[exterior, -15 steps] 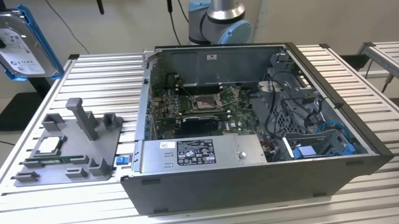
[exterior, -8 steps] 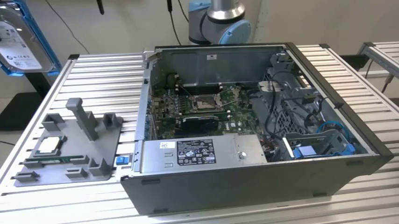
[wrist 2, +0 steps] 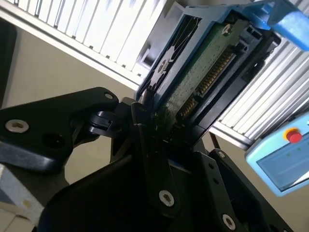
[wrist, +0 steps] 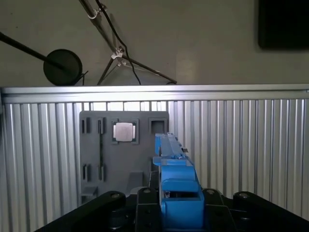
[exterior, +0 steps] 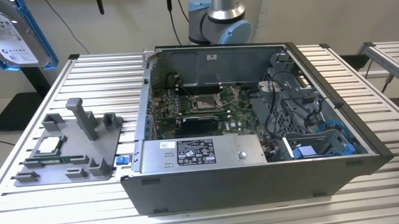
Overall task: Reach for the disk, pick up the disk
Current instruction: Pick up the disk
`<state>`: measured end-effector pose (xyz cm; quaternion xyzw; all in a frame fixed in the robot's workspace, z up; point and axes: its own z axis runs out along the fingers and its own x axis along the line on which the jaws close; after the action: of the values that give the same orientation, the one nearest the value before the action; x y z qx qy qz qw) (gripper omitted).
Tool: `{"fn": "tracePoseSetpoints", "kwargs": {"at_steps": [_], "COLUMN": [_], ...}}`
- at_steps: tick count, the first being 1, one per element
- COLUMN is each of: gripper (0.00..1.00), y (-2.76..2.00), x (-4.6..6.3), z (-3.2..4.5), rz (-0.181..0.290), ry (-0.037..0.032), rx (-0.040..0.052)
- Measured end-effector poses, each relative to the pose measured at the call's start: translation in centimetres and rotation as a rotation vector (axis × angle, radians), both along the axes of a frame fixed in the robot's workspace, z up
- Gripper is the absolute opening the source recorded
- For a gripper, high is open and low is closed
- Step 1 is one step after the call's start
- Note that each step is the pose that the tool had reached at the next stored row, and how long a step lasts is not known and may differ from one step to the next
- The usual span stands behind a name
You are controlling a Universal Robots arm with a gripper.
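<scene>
The tool (wrist 2: 157, 123) is pinching the disk (wrist 2: 205, 67) by one end, so the drive is hanging edge-on, well clear of the counter (exterior: 93, 74). In the first wrist view it is hovering over the grey tray (wrist: 123, 164).

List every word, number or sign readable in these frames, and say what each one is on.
Only "DELL", on the green motherboard in the computer case, is legible enough to quote.
White label on the disk: print too small and blurred.
Label on the power supply in the computer case: too small.
Sticker on the case's back wall: too small.
Blue pendant with a red button: no readable sign.
</scene>
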<state>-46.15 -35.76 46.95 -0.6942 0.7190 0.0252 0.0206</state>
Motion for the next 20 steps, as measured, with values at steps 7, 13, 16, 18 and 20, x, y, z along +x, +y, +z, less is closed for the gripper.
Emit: {"fn": "tracePoseSetpoints", "kwargs": {"at_steps": [7, 13, 16, 18, 20], "gripper": [0.0, 0.0, 0.0, 0.0, 0.0], "y": [0.0, 0.0, 0.0, 0.0, 0.0], "x": [0.0, 0.0, 0.0, 0.0, 0.0], "z": [1.12, 2.09, 2.65, 2.99, 3.32], "rz": [0.0, 0.0, 0.0, 0.0, 0.0], "ry": [0.0001, 0.0002, 0.0001, 0.0001, 0.0001], "rx": [0.0, -0.0001, -0.0001, 0.0, 0.0]}}
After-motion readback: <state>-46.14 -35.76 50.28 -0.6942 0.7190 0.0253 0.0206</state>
